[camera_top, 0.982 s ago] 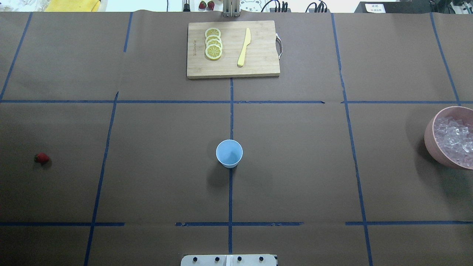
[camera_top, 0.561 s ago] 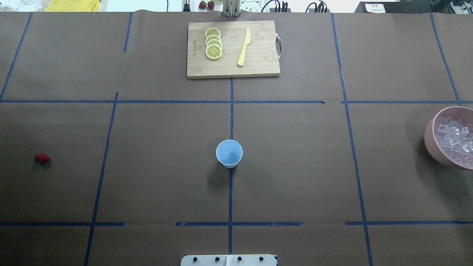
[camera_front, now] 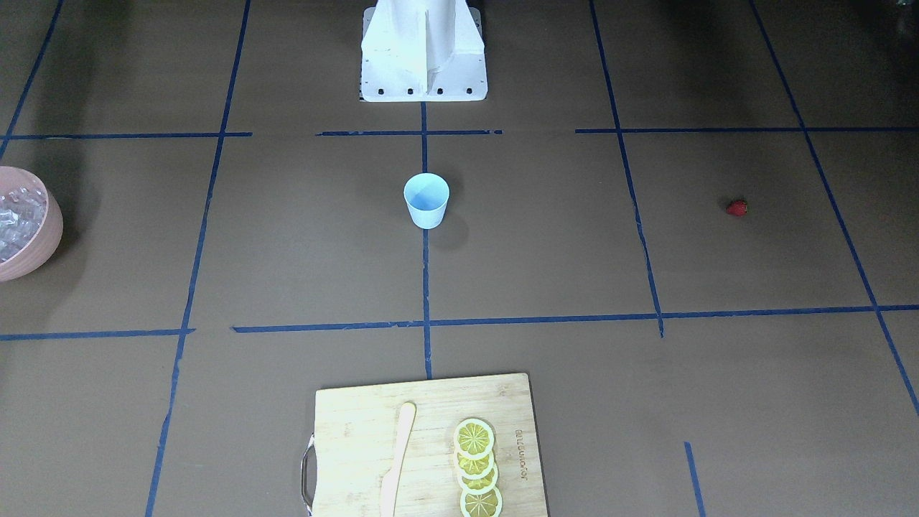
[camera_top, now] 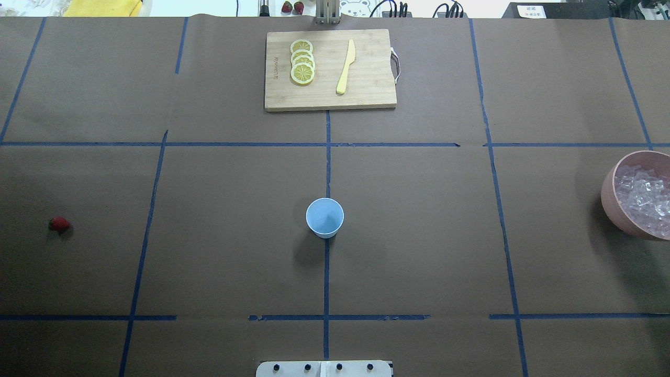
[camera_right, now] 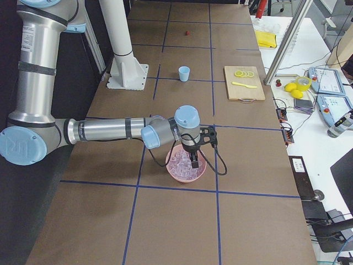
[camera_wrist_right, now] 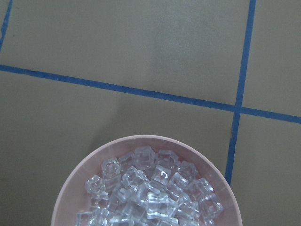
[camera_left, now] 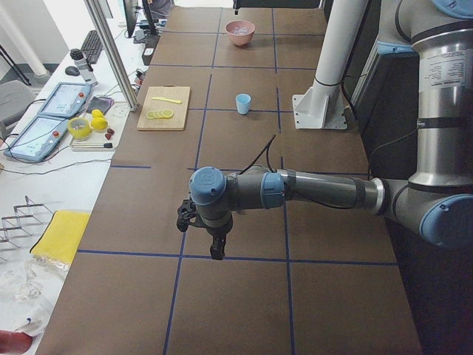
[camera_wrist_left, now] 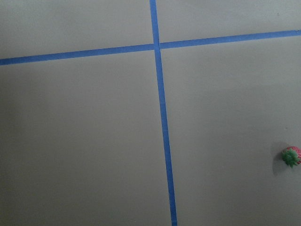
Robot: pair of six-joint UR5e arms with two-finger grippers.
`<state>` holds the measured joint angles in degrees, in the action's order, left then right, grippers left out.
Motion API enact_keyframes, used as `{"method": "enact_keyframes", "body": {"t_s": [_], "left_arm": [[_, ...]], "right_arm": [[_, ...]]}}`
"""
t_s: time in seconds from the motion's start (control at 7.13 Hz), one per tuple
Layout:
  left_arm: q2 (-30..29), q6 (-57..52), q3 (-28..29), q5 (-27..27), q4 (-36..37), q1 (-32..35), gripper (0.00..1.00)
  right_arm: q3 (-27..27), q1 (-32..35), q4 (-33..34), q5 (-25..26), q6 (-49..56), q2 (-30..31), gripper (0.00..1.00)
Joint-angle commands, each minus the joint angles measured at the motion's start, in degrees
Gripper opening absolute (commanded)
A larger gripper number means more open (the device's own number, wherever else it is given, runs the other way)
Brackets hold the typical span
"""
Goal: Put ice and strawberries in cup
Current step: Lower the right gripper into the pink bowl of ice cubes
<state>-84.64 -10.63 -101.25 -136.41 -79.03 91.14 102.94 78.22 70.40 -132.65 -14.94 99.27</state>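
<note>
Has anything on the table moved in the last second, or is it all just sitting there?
Nothing visibly changed in the overhead view. The cup, the strawberry, the pink bowl of ice and the cutting board all lie where they were.

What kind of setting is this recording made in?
Probably a robotics lab workcell: a brown paper-covered table gridded with blue tape, two grey-and-blue robot arms, and touchscreen teach pendants on a white side bench.

Robot lab: tape-gridded table (camera_top: 419, 251), teach pendants (camera_left: 63, 100) alongside.
</note>
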Motion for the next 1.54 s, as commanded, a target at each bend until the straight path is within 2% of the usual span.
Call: {"method": "enact_keyframes", "body": {"t_s": [0.0, 0.42, 0.7, 0.98, 1.4], "left_arm": [[0.0, 0.0, 0.0, 0.0, -0.1, 0.0, 1.0], [0.0, -0.1, 0.0, -0.1, -0.1, 0.0, 1.0], [0.0, -0.1, 0.0, -0.1, -0.1, 0.0, 1.0], [0.0, -0.1, 0.0, -0.1, -0.1, 0.0, 1.0], [0.0, -0.1, -0.1, -0.1, -0.1, -0.1, 1.0]], "right_arm": [[-2.5, -3.8, -5.2, 2.6, -6.2, -0.7, 1.0], [-3.2, -5.5, -6.7, 2.7, -9.3, -0.7, 0.99], [-6.2, -6.5, -11.3, 2.8, -11.1, -0.3, 0.98], [-6.6, -9.1, -14.0, 6.2, -15.4, -0.2, 0.96], [-6.6, -9.2, -14.2, 6.7, -15.3, 0.1, 0.91]]}}
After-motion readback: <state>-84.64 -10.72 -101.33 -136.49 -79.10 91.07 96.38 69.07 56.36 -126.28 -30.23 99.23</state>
